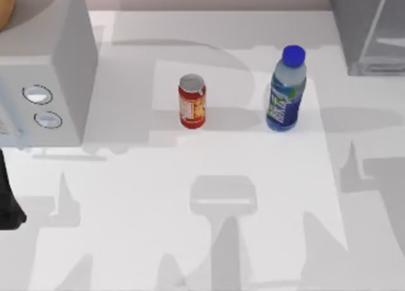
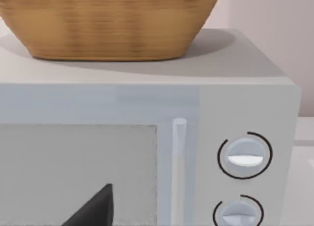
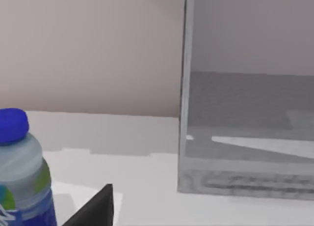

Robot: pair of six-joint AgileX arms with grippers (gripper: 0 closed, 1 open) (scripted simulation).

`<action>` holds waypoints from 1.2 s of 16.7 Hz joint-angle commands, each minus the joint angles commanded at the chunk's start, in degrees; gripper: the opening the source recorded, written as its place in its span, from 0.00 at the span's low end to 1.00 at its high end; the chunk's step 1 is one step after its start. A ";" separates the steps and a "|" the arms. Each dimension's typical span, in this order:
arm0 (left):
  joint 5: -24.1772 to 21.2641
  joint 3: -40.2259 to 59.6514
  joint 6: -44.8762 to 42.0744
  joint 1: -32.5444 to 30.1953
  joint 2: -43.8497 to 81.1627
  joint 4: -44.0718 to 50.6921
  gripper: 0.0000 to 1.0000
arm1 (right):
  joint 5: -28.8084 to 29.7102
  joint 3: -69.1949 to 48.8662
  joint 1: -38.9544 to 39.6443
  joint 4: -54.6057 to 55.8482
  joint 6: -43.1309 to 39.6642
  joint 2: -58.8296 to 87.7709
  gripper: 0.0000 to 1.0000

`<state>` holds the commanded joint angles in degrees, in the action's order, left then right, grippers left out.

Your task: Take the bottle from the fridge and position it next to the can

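Note:
The bottle (image 1: 286,90), clear with a blue cap and blue label, stands upright on the white table, right of the can and apart from it. The red can (image 1: 192,102) with a silver top stands upright near the table's middle. Nothing holds either one. The dark grey fridge (image 1: 367,31) stands at the back right corner. In the right wrist view, the bottle (image 3: 22,177) is close by, the fridge (image 3: 245,137) lies beyond it, and a dark part of my right gripper (image 3: 93,211) shows low in the frame. My left arm (image 1: 9,205) sits at the table's left edge.
A light grey box with two round dials (image 1: 47,76) stands at the back left. The left wrist view faces its front (image 2: 147,152) from close up, with a woven basket (image 2: 108,24) on top of it. The table's front half is bare white surface (image 1: 209,240).

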<state>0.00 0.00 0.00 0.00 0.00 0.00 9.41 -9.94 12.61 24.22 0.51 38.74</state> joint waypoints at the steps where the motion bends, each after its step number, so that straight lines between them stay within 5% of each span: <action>1: 0.00 0.00 0.00 0.00 0.00 0.00 1.00 | -1.33 1.60 -1.68 -3.35 -0.01 -5.34 1.00; 9: 0.00 0.00 0.00 0.00 0.00 0.00 1.00 | -8.73 9.37 -11.57 -22.42 -0.42 -35.90 1.00; 20: 0.00 0.00 0.00 0.00 0.00 0.00 1.00 | -9.23 7.27 -12.57 -27.90 -0.56 -41.48 1.00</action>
<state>0.00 0.00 0.00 0.00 0.00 0.00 0.17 -2.67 0.05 -3.68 -0.05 -2.74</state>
